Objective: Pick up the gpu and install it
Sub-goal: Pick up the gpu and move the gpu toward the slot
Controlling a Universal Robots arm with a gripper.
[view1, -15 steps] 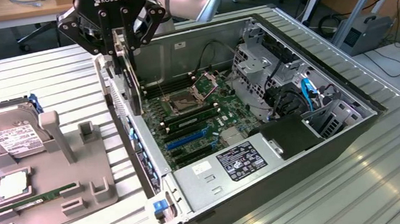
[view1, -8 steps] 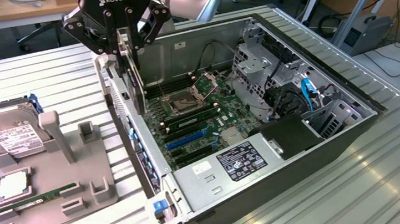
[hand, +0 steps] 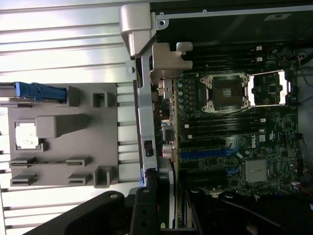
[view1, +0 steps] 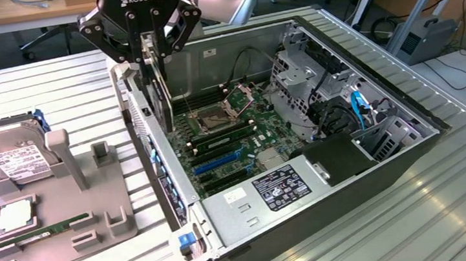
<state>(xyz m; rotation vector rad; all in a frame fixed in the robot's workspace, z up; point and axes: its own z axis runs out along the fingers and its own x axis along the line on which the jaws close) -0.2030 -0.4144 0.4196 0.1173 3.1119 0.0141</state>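
My gripper (view1: pixel 149 56) is shut on the gpu (view1: pixel 161 109), a thin dark card that hangs edge-down from the fingers. It hangs over the open computer case (view1: pixel 216 54), by the wall on the exterior view's left and above the motherboard (view1: pixel 225 138). The card's lower end is well clear of the blue expansion slot (view1: pixel 219 162). In the wrist view the gpu (hand: pixel 165 188) shows edge-on, with its pale bracket at the far end, away from my black fingers (hand: pixel 143 213). There the blue expansion slot (hand: pixel 205 154) lies beside it on the motherboard (hand: pixel 244 127).
A grey fixture tray (view1: pixel 55 253) on the exterior view's left holds a hard drive (view1: pixel 10 157), a processor (view1: pixel 15 215) and a green memory stick (view1: pixel 40 234). Inside the case are a drive cage (view1: pixel 298 85), loose cables (view1: pixel 357 108) and a labelled power supply (view1: pixel 265 192).
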